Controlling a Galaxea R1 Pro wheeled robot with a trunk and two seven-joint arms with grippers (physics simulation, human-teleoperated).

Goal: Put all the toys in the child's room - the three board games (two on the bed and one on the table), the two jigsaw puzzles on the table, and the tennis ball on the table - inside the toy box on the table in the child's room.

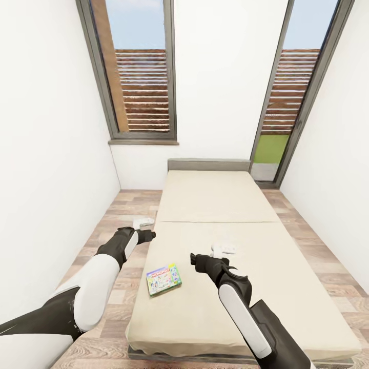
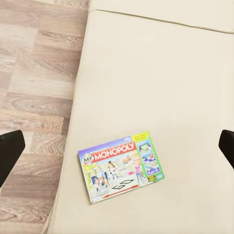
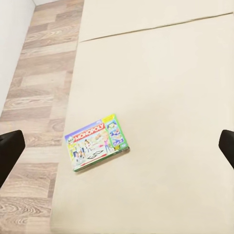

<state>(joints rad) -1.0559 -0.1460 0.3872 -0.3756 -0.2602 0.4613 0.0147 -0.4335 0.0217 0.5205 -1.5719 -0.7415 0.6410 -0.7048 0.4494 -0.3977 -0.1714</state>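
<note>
Overhead, both claws point(image 1: 144, 223) point(image 1: 224, 249) apart above bed point(image 1: 215, 205); wrist views read Monopoly box point(image 2: 120, 165) lettering.

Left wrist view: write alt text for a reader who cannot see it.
A Monopoly board game lies flat, face up, on the beige mattress of the bed near its edge, with wood-plank floor alongside. The left gripper's two dark fingertips sit wide apart, holding nothing.
</note>
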